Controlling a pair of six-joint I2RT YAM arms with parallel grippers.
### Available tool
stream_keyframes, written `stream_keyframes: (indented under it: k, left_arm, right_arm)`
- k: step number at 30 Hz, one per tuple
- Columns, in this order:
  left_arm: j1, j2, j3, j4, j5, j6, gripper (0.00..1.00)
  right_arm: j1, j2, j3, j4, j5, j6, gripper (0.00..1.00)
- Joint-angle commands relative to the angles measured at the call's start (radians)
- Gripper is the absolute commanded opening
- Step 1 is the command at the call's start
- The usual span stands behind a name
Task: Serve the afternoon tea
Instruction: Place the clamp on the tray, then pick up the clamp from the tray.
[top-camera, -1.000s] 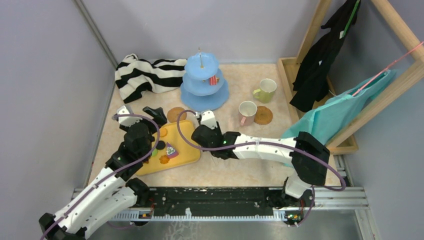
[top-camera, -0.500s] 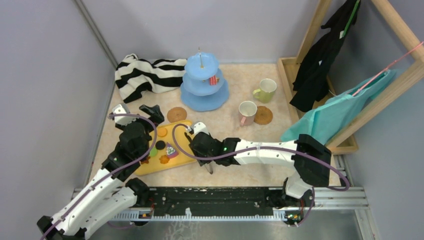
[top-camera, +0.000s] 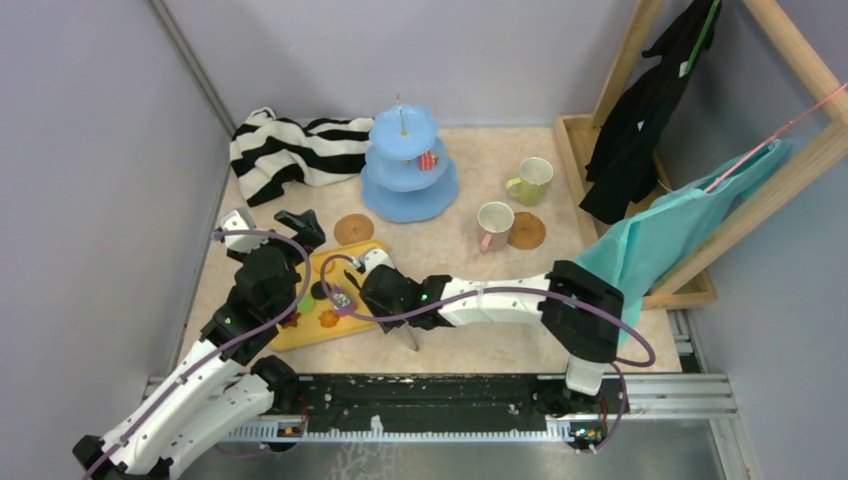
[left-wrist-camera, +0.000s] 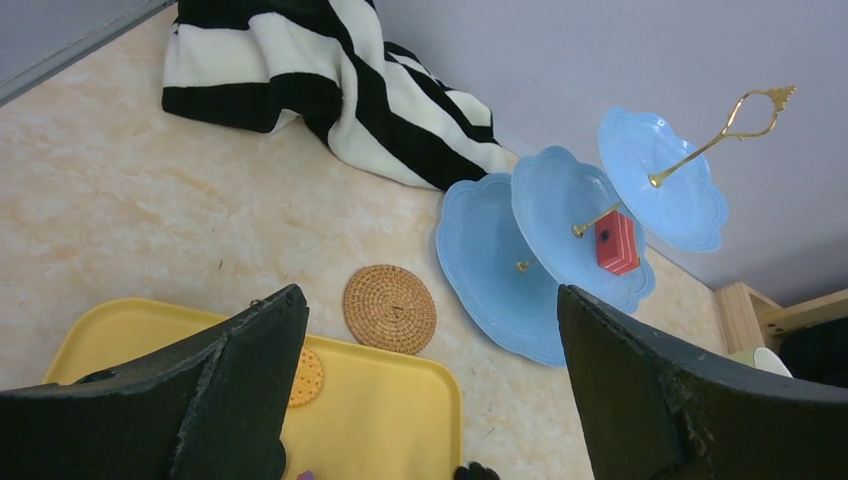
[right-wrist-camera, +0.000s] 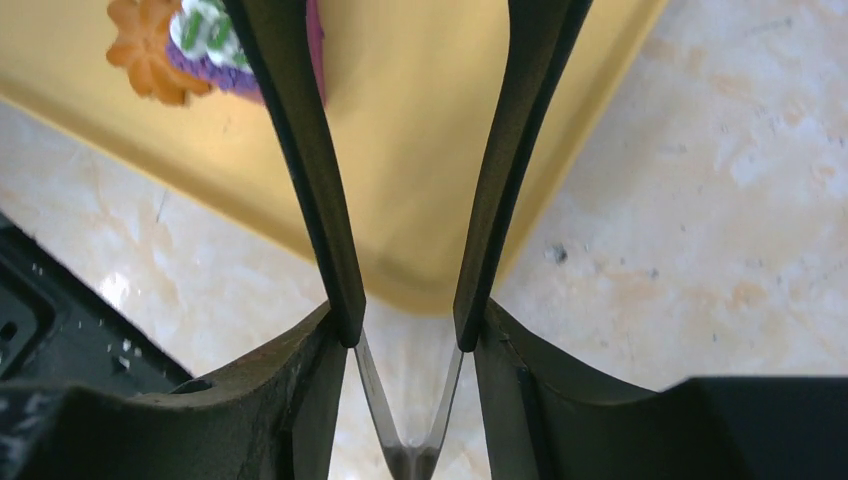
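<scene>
1. As the right arm has swung leftward over the last second, the right tool (top-camera: 350, 290) now hangs over the yellow tray (top-camera: 300, 336) by the table's near-left corner, having been at the tray's right edge before.
2. Its jaws stand partly apart gripping a pair of tongs. In the wrist view the gap shows mostly bare tray. The purple cake slice (right-wrist-camera: 205, 30) lies under and outside one arm of the tongs, beside an orange flower cookie (right-wrist-camera: 145, 50).
3. The left tool (top-camera: 268, 226) has hardly shifted and hovers wide open and empty at the tray's far-left corner.
4. The light-blue stand (top-camera: 395, 200) sits at the middle of the table's far edge, with only a red cake piece (top-camera: 429, 161) on its middle tier.
5. Toward the right edge, the pink-handled cup (top-camera: 494, 224) stands just beside one cork coaster (top-camera: 526, 231), not on it. The yellow-green cup (top-camera: 531, 181) stands further back on bare table. The other coaster (top-camera: 353, 229) lies between tray and stand.
6. The reach looks like lining up on the cake slice. With most sweets on the tray and both cups off their coasters, the serving seems to be at an early stage.
</scene>
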Motion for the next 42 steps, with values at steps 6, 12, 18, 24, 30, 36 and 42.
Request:
stream_keyframes:
  k: [6, 12, 18, 24, 30, 36, 42]
  left_arm:
    - [0.004, -0.034, 0.024, -0.013, -0.028, 0.021, 0.99]
    - [0.005, -0.034, 0.011, -0.006, -0.026, 0.022, 0.99]
    - [0.004, -0.026, 0.005, 0.009, -0.029, 0.025, 0.99]
    - [0.004, -0.033, -0.002, 0.012, -0.040, 0.018, 0.99]
    - [0.005, -0.041, -0.002, 0.002, -0.051, 0.014, 0.99]
    - [0.005, -0.050, -0.003, -0.010, -0.055, 0.014, 0.99]
    - [0.005, -0.049, -0.006, -0.013, -0.049, 0.006, 0.99]
  right_arm:
    - [-0.019, 0.134, 0.219, 0.029, 0.083, -0.060, 0.46]
    - [-0.056, 0.180, 0.284, 0.010, 0.068, -0.071, 0.46]
    - [-0.074, 0.240, 0.338, 0.002, 0.069, -0.087, 0.47]
    - [-0.092, 0.266, 0.331, 0.037, 0.055, -0.085, 0.56]
    - [-0.099, 0.264, 0.326, 0.054, 0.057, -0.102, 0.70]
    - [-0.099, 0.220, 0.268, 0.080, 0.030, -0.102, 0.71]
    - [-0.100, 0.148, 0.127, 0.198, -0.011, -0.113, 0.70]
